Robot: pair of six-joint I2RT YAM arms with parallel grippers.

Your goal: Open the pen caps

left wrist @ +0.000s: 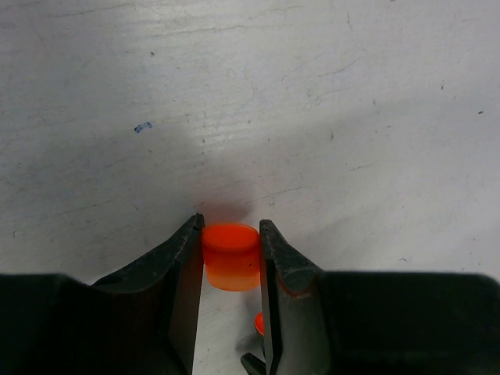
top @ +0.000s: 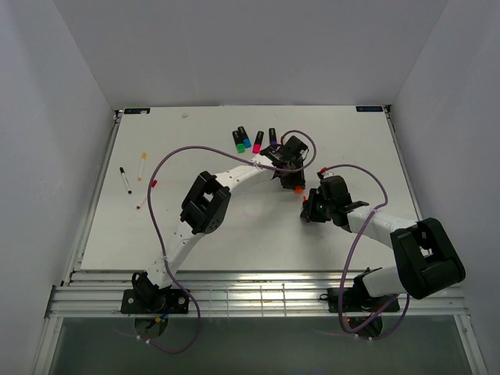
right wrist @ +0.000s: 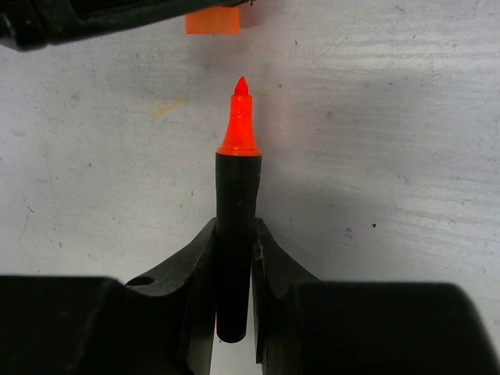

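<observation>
My left gripper (left wrist: 231, 236) is shut on a chunky orange pen cap (left wrist: 231, 255), held just above the white table. In the top view the same cap (top: 298, 188) shows under the left gripper (top: 294, 181) at mid-table. My right gripper (right wrist: 234, 234) is shut on a stubby black marker (right wrist: 237, 195) whose bare orange tip (right wrist: 240, 125) points at the cap (right wrist: 212, 20), a short gap apart. Seen from above, the right gripper (top: 311, 206) sits just right of and nearer than the left one.
Capped black markers with green (top: 239, 146), blue (top: 247, 143), pink (top: 257, 147) and purple (top: 272, 141) caps lie behind the left gripper. Thin white pens (top: 126, 180) and a small red cap (top: 153, 184) lie at the table's left. Purple cables loop over both arms.
</observation>
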